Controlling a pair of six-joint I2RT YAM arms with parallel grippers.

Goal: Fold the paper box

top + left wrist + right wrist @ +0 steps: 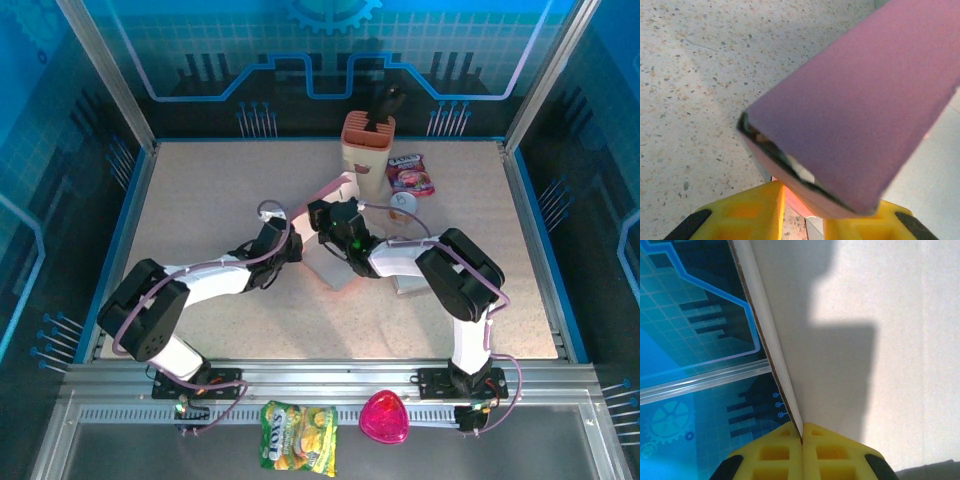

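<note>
The paper box (338, 268) is half-formed at the middle of the counter (200, 190). The left tool (802, 210) is closing on its doubled pink flap, and the right tool (801, 435) is pressed together on a white panel's edge. Folding seems midway; next, one panel likely needs swinging over while the other holds steady.

A pink paper box (855, 100) slants from the upper right of the frame down to bottom centre, its dark-edged near end lying between the tool's (804, 212) yellow fingers (745, 214), over the speckled counter (695, 75).
</note>
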